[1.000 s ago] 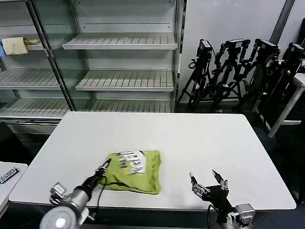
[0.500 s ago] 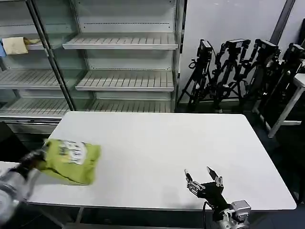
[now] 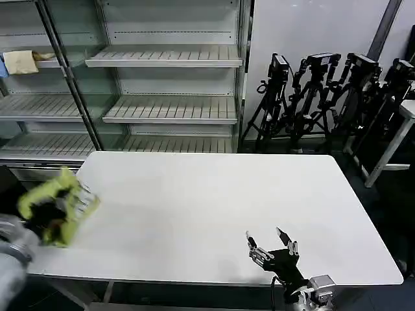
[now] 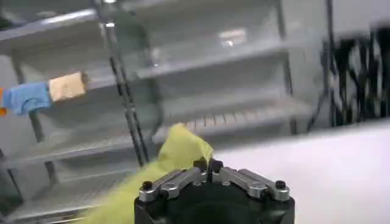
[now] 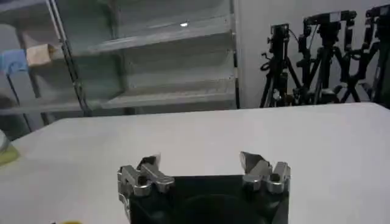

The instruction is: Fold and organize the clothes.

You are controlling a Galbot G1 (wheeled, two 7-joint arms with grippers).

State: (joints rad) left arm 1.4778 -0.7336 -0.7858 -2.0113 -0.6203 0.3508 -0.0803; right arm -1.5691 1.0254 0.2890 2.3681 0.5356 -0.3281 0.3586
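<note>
We have carried the folded T-shirt (image 3: 57,206) from the table's (image 3: 214,207) near middle to its 9 o'clock edge, left gripper (image 4: 207,167) clamped on it (folding looks finished), while our right gripper (image 3: 271,243) waits spread at 5 o'clock.

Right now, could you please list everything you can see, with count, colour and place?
T-shirt: one, lime yellow-green, bunched up and held off the table's left edge.
Table: one, white, directly in front.
Shelving: metal racks, grey, behind the table.
Cloth: one, pale yellow, on an upper shelf at far left, with something blue beside it.
Tripods: several, black, standing behind the table on the right.
Second table: one, white, at the far right edge.
Left claw: one, black and silver, shut on the T-shirt, at the table's left edge.
Right claw: one, black and silver, open, holding nothing, at the near edge right of centre.
</note>
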